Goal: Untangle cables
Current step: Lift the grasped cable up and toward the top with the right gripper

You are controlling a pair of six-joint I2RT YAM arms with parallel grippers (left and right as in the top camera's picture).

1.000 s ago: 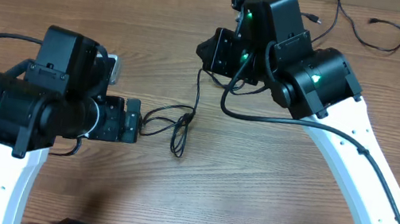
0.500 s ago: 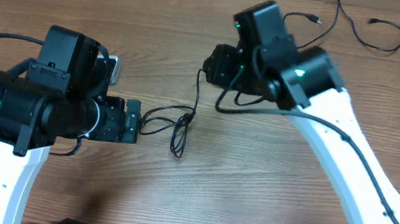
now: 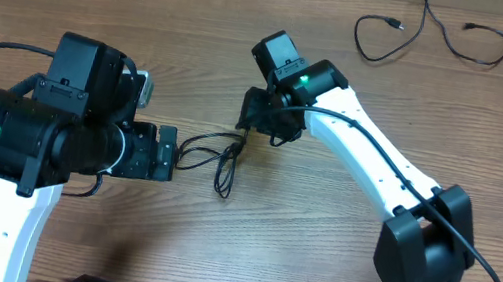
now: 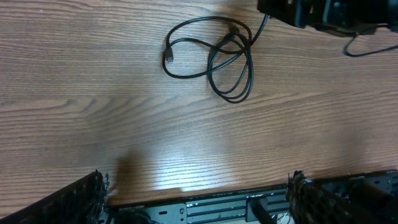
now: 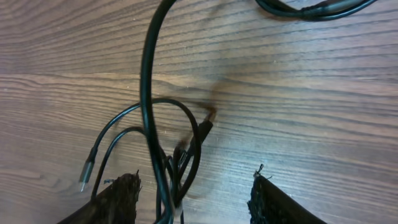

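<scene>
While the tangled cable (image 4: 231, 42) lies bunched, its long loop toward the near edge, right gripper (image 5: 193, 202) straddles it, spread wide — left gripper (image 4: 196, 199) likewise spread, empty.

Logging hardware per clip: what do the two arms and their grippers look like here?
The left arm and right arm share white links, bulky black joint housings with small green lights, and black cables running alongside. Gripper fingers are black, with rough, jagged edges.

Left end effector (image 4: 197, 182) fingers spread, right end effector (image 5: 196, 182) fingers spread
</scene>
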